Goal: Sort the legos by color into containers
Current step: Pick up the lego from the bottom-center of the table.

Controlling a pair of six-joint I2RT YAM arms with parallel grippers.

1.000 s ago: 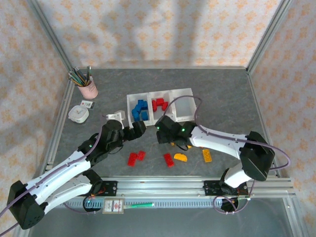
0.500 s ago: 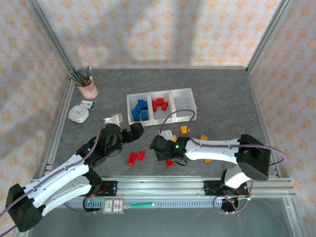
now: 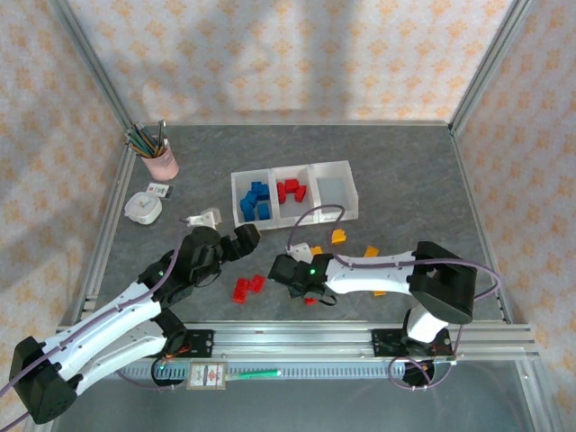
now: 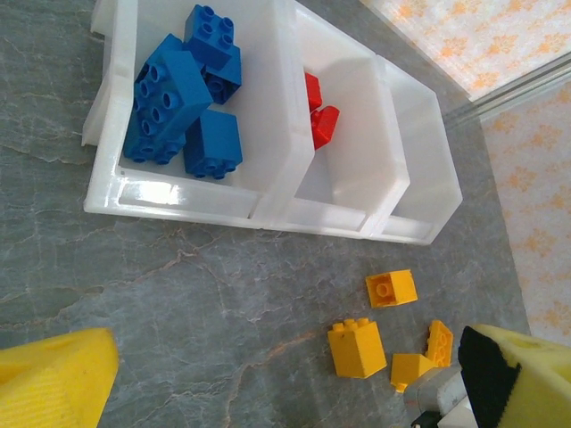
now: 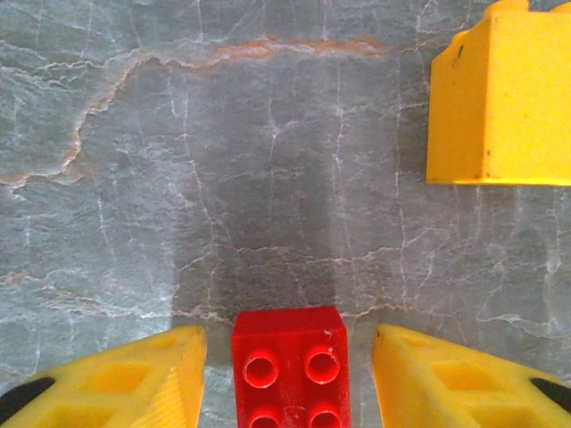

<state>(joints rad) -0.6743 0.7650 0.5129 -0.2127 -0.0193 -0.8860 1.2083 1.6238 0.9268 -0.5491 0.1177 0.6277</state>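
The containers (image 3: 292, 214) stand in a row mid-table; blue legos (image 3: 256, 200) fill the left bin, red ones (image 3: 290, 190) the middle, and the right bin (image 3: 333, 187) looks empty. My right gripper (image 3: 304, 290) is low over the table and open, with a red brick (image 5: 290, 366) between its yellow fingers (image 5: 116, 379), small gaps on both sides. An orange brick (image 5: 500, 107) lies just beyond it. My left gripper (image 3: 245, 238) hovers open in front of the bins (image 4: 268, 201), nothing between its fingers (image 4: 53, 379). Two red bricks (image 3: 245, 287) lie near it.
Orange bricks (image 3: 338, 237) lie scattered in front of the bins, more to the right (image 3: 370, 252) and near the front (image 3: 380, 292). A pink pencil cup (image 3: 160, 162) and a small white box (image 3: 142, 207) stand at the far left. A metal rail (image 3: 360, 335) runs along the near edge.
My right gripper has swung toward the near edge, from over the orange bricks down to the lone red brick. My left arm has drawn back slightly.
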